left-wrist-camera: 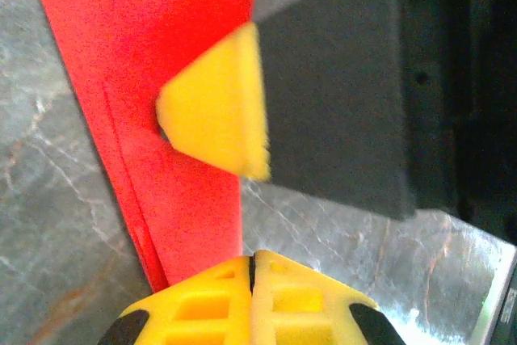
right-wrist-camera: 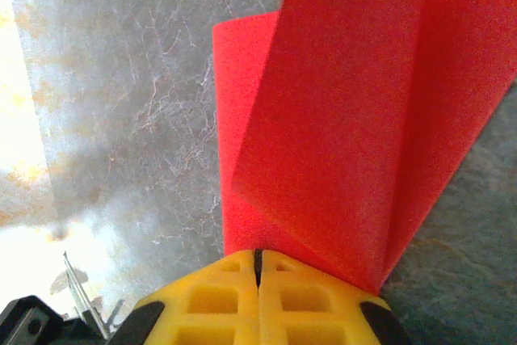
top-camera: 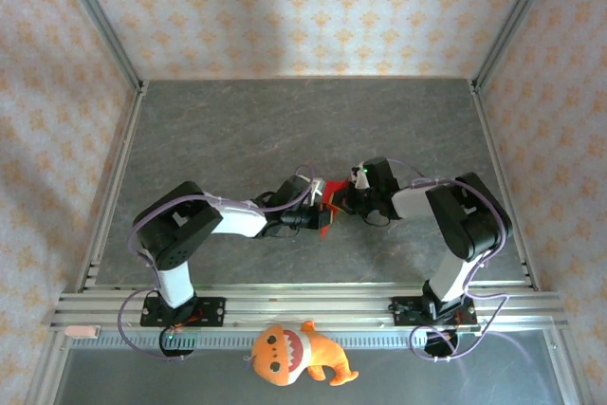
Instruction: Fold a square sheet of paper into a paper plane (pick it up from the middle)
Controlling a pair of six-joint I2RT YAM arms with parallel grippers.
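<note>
The square sheet of paper [top-camera: 333, 200] is bright red and creased into a long folded shape, lying on the middle of the table between my two grippers. In the right wrist view the sheet of paper [right-wrist-camera: 347, 119] fans out in two flaps from the closed seam of my right gripper [right-wrist-camera: 258, 256]. In the left wrist view the sheet of paper [left-wrist-camera: 161, 30] runs down as a layered strip into my left gripper [left-wrist-camera: 252, 262], whose jaws are shut. A yellow fingertip [left-wrist-camera: 214, 111] of the right gripper rests against the strip there. The two grippers, left [top-camera: 323, 217] and right [top-camera: 347, 198], almost touch.
The grey marbled table [top-camera: 285, 130] has metal rails along its left, right and near edges and patterned walls around it. An orange plush toy [top-camera: 299, 353] with white teeth lies on the near ledge between the arm bases.
</note>
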